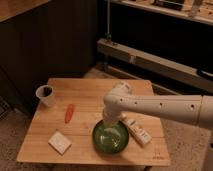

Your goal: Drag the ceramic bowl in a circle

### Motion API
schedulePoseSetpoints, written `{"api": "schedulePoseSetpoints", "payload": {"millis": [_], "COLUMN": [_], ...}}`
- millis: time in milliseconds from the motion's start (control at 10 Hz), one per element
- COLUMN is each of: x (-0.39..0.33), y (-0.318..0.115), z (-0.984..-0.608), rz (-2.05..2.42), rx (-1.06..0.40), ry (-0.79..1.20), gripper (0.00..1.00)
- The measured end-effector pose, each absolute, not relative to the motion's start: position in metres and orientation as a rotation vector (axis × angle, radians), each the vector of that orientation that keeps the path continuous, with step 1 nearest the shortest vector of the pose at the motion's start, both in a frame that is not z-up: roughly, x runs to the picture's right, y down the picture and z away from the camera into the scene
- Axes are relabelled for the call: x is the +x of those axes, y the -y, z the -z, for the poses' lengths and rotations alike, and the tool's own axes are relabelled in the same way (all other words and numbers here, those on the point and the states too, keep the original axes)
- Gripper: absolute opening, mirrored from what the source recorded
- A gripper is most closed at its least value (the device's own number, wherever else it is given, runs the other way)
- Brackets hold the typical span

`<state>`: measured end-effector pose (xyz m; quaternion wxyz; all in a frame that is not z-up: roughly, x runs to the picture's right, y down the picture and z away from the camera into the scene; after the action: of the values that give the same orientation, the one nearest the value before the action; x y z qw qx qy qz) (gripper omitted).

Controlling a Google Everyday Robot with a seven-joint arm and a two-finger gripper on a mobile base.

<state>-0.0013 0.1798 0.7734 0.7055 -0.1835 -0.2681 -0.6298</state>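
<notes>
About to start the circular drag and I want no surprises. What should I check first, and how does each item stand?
1. Gripper at the ceramic bowl's far rim: ok.
2. Firm hold on the rim: cannot tell.
3. Bowl wholly on the table: ok.
4. Free path round the bowl: not ok, white packet lies close beside it.
5. Cup and orange stick apart from the bowl: ok.

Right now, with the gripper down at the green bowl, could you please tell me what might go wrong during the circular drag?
1. The glossy dark-green ceramic bowl sits near the wooden table's front edge; a wide circle might tip it off.
2. The white rectangular box lies close beside the bowl's right side and could get shoved.
3. The gripper is at the bowl's rear rim, so the glossy rim may slip free.
</notes>
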Motion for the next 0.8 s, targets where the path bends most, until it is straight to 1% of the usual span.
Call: {"api": "schedulePoseSetpoints", "payload": {"millis": [200, 300, 500, 600, 700, 800], "x": [-0.035, -0.048, -0.058, -0.056, -0.049, -0.038], "y": [-0.173, -0.166, -0.163, -0.163, -0.166, -0.169], "z": [-0.778, -0.781, -0.776, -0.772, -0.766, -0.761], "rz": [1.406, 1.401, 1.408, 1.409, 1.401, 1.385], "rx": [-0.403, -0.394, -0.384, -0.381, -0.385, -0.391], "ry": [0.607, 0.631, 0.676, 0.690, 0.713, 0.738], "gripper": [0.25, 0.38, 0.58, 0.66, 0.76, 0.80]}}
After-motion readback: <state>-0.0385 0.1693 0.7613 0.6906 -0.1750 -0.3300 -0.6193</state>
